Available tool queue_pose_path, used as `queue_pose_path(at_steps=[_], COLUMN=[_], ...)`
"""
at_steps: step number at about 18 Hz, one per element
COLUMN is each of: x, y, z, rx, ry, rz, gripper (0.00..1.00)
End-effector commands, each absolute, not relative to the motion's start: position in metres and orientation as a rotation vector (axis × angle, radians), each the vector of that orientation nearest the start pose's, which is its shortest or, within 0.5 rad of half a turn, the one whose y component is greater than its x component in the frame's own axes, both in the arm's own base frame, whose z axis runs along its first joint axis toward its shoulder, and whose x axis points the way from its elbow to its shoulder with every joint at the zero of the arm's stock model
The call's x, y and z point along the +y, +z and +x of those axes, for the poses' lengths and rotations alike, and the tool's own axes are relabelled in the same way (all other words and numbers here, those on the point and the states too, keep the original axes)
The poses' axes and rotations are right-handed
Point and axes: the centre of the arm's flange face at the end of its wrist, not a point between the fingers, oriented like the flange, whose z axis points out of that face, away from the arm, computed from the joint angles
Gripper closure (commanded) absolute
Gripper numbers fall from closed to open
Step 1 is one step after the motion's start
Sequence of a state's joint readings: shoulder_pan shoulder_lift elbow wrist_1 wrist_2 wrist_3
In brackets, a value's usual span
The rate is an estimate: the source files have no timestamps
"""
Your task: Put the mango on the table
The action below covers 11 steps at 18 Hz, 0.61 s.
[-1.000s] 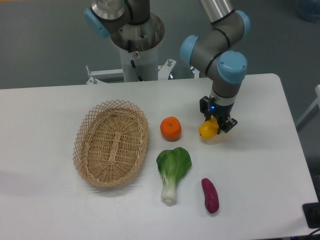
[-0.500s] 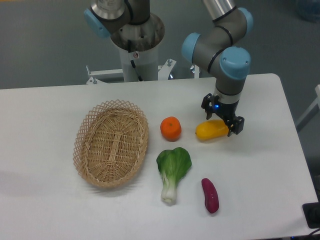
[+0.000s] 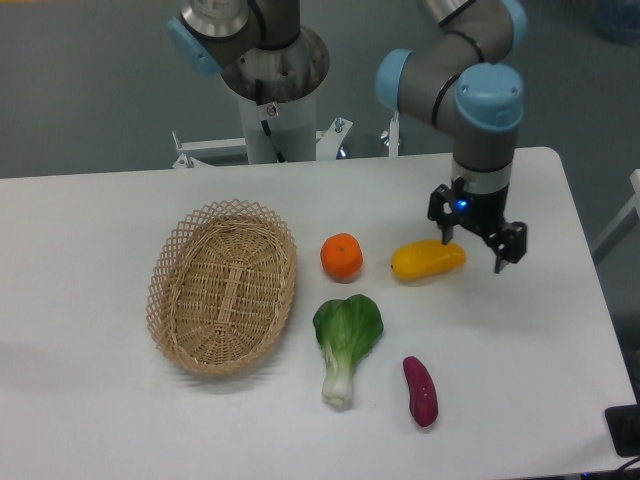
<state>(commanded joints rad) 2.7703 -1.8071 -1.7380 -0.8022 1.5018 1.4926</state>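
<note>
The arm points its gripper (image 3: pixel 477 245) straight down, jaws spread and holding nothing, just right of the mango (image 3: pixel 427 260) lying on the table (image 3: pixel 520 330).

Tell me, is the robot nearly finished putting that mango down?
It looks done. The mango lies on its side on the white table, right of the orange, and nothing holds it. The gripper is open, off to the mango's right, with its fingers clear of the fruit. Nothing is in hand; all that seems left is for the arm to pull away.
</note>
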Motion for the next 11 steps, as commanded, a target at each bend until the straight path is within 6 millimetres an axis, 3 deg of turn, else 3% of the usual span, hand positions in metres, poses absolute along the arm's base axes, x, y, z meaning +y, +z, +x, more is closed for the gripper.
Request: queue_pose_path(at_steps=[2,3,7,11], x=[0.337,0.328,0.31,0.273], y=[0.378,0.394,0.43,0.449], z=[-0.506,-0.507,-0.525,-0.537], rx=[0.434,0.426,0.429,0.515], ry=[0.537,0.551,0.483,0.475], rz=[-2.914,-2.914,-2.94,-2.953], gripper=[0.0,0.0,0.0,0.0])
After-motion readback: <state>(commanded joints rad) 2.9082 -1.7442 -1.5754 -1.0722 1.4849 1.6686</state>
